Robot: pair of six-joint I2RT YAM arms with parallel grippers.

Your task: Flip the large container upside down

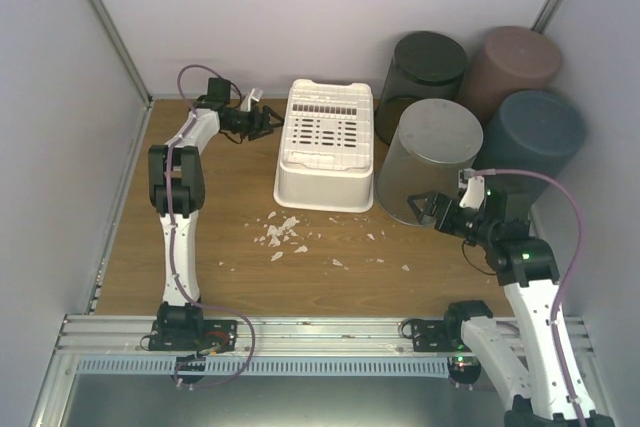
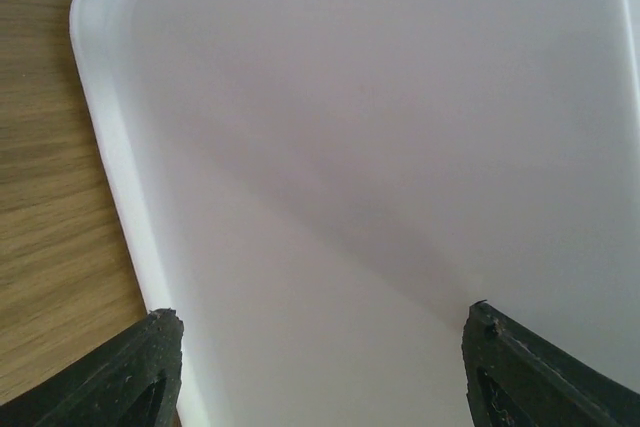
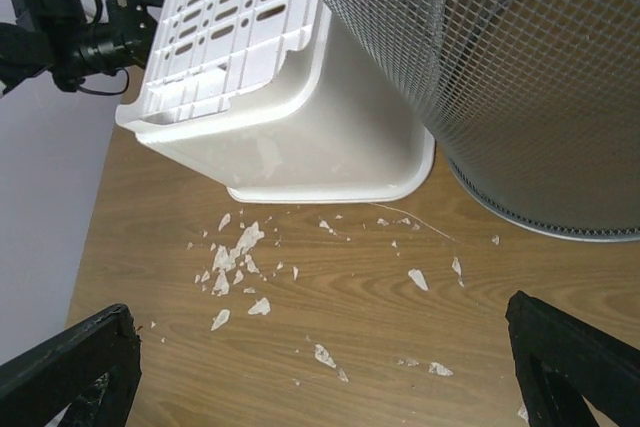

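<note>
The large white plastic container (image 1: 327, 142) rests upside down on the wooden table, its slotted bottom facing up and its rim on the wood. My left gripper (image 1: 268, 119) is open at the container's far left side; in the left wrist view the white wall (image 2: 380, 147) fills the frame between the spread fingers, with the gripper (image 2: 320, 372) empty. My right gripper (image 1: 425, 209) is open and empty, well above the table to the right of the container. The right wrist view shows the container (image 3: 300, 127) ahead of the gripper (image 3: 320, 372).
Four mesh bins crowd the back right: silver-grey (image 1: 432, 157) touching the container's right side, black (image 1: 425, 72), brown (image 1: 512, 65), blue-grey (image 1: 542, 132). White scraps (image 1: 282, 235) lie scattered in front of the container. Walls enclose the table on both sides.
</note>
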